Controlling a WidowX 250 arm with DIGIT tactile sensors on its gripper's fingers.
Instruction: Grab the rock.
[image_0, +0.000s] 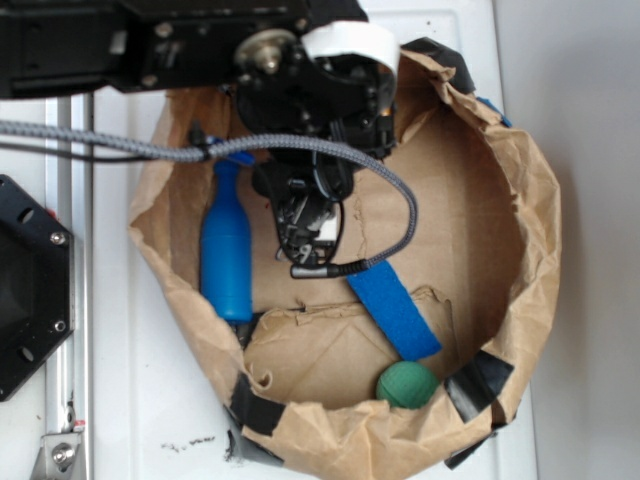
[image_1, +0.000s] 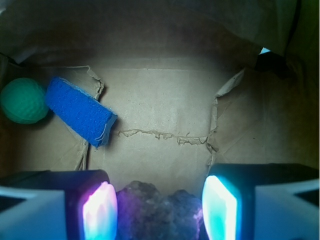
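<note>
Brown paper bag (image_0: 520, 200), one rock (image_1: 160, 210) between spread pincer (image_1: 160, 212) fingers, one green ball (image_0: 406, 385), one blue bottle (image_0: 226, 250)

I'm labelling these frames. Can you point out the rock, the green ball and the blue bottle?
rock (image_1: 157, 210): wrist view, top of its rough surface.
green ball (image_0: 406, 385): exterior view, its centre.
blue bottle (image_0: 226, 255): exterior view, mid-body.

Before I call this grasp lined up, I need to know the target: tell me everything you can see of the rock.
The rock shows only in the wrist view, at the bottom edge: a low, lumpy, dark grey-brown mass with a rough mottled surface, tinted purple by the finger lights. It sits on the brown paper bag's floor, between the open gripper's two fingers. Whether either finger touches it is unclear. Its near side is cut off by the frame; the arm hides it in the exterior view.
</note>
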